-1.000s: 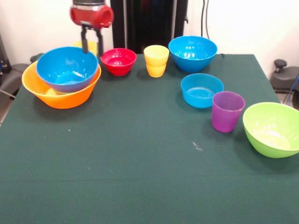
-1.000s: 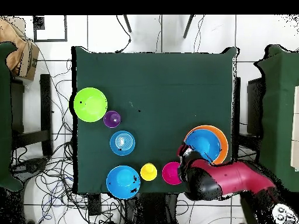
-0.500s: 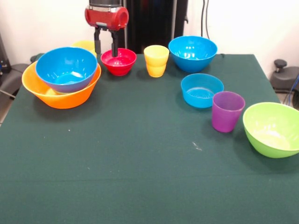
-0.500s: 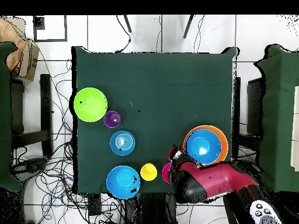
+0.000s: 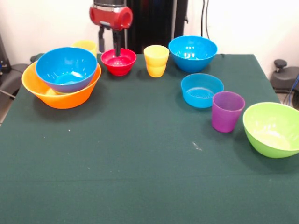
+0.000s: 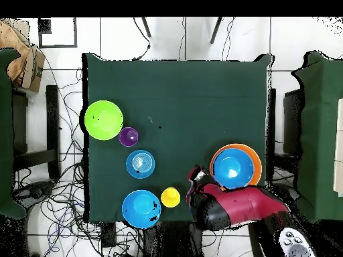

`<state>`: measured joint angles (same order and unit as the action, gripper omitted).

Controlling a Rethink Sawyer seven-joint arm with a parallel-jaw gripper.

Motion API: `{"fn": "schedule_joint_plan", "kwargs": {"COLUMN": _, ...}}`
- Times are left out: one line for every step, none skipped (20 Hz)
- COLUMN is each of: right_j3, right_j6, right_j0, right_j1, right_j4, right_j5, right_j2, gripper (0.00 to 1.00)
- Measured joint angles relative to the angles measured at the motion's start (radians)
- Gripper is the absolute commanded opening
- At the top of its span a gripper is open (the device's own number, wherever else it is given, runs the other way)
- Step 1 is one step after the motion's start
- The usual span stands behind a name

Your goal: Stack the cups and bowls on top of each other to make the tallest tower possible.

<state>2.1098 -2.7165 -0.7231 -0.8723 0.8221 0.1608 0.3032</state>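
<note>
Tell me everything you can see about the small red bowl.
The red bowl is small, round, glossy and looks like plastic. It stands upright on the green table, apart from the orange bowl and the yellow cup on either side. The open gripper hangs well above the height of its rim. From overhead the arm hides it.
</note>
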Motion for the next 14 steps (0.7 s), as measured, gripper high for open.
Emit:
{"fn": "schedule_joint_plan", "kwargs": {"right_j3": -0.005, "right_j6": 0.000, "right_j0": 0.015, "right_j1": 0.004, "right_j4": -0.008, "right_j5": 0.000, "right_j2": -0.006, "gripper": 1.00}}
{"fn": "schedule_joint_plan", "kwargs": {"right_j3": -0.011, "right_j6": 0.000, "right_j0": 0.030, "right_j1": 0.008, "right_j4": -0.017, "right_j5": 0.000, "right_j2": -0.013, "gripper": 1.00}}
{"fn": "schedule_joint_plan", "kwargs": {"right_j3": -0.034, "right_j6": 0.000, "right_j0": 0.082, "right_j1": 0.024, "right_j4": -0.046, "right_j5": 0.000, "right_j2": -0.033, "gripper": 1.00}}
{"fn": "schedule_joint_plan", "kwargs": {"right_j3": -0.047, "right_j6": 0.000, "right_j0": 0.111, "right_j1": 0.033, "right_j4": -0.061, "right_j5": 0.000, "right_j2": -0.045, "gripper": 1.00}}
{"fn": "schedule_joint_plan", "kwargs": {"right_j3": -0.058, "right_j6": 0.000, "right_j0": 0.133, "right_j1": 0.040, "right_j4": -0.072, "right_j5": 0.001, "right_j2": -0.053, "gripper": 1.00}}
{"fn": "schedule_joint_plan", "kwargs": {"right_j3": -0.096, "right_j6": 0.000, "right_j0": 0.204, "right_j1": 0.066, "right_j4": -0.115, "right_j5": 0.002, "right_j2": -0.078, "gripper": 1.00}}
{"fn": "schedule_joint_plan", "kwargs": {"right_j3": -0.112, "right_j6": 0.000, "right_j0": 0.232, "right_j1": 0.077, "right_j4": -0.133, "right_j5": 0.005, "right_j2": -0.088, "gripper": 1.00}}
{"fn": "schedule_joint_plan", "kwargs": {"right_j3": -0.135, "right_j6": 0.000, "right_j0": 0.267, "right_j1": 0.093, "right_j4": -0.158, "right_j5": 0.009, "right_j2": -0.102, "gripper": 1.00}}
{"fn": "schedule_joint_plan", "kwargs": {"right_j3": -0.158, "right_j6": 0.000, "right_j0": 0.302, "right_j1": 0.109, "right_j4": -0.182, "right_j5": 0.013, "right_j2": -0.115, "gripper": 1.00}}
{"fn": "schedule_joint_plan", "kwargs": {"right_j3": -0.182, "right_j6": 0.000, "right_j0": 0.335, "right_j1": 0.126, "right_j4": -0.210, "right_j5": 0.020, "right_j2": -0.127, "gripper": 1.00}}
{"fn": "schedule_joint_plan", "kwargs": {"right_j3": -0.189, "right_j6": 0.000, "right_j0": 0.345, "right_j1": 0.131, "right_j4": -0.219, "right_j5": 0.021, "right_j2": -0.131, "gripper": 1.00}}
{"fn": "schedule_joint_plan", "kwargs": {"right_j3": -0.202, "right_j6": 0.000, "right_j0": 0.361, "right_j1": 0.141, "right_j4": -0.234, "right_j5": 0.024, "right_j2": -0.137, "gripper": 1.00}}
{"fn": "schedule_joint_plan", "kwargs": {"right_j3": -0.215, "right_j6": 0.000, "right_j0": 0.377, "right_j1": 0.151, "right_j4": -0.249, "right_j5": 0.028, "right_j2": -0.144, "gripper": 1.00}}
{"fn": "schedule_joint_plan", "kwargs": {"right_j3": -0.237, "right_j6": 0.000, "right_j0": 0.401, "right_j1": 0.169, "right_j4": -0.276, "right_j5": 0.031, "right_j2": -0.157, "gripper": 1.00}}
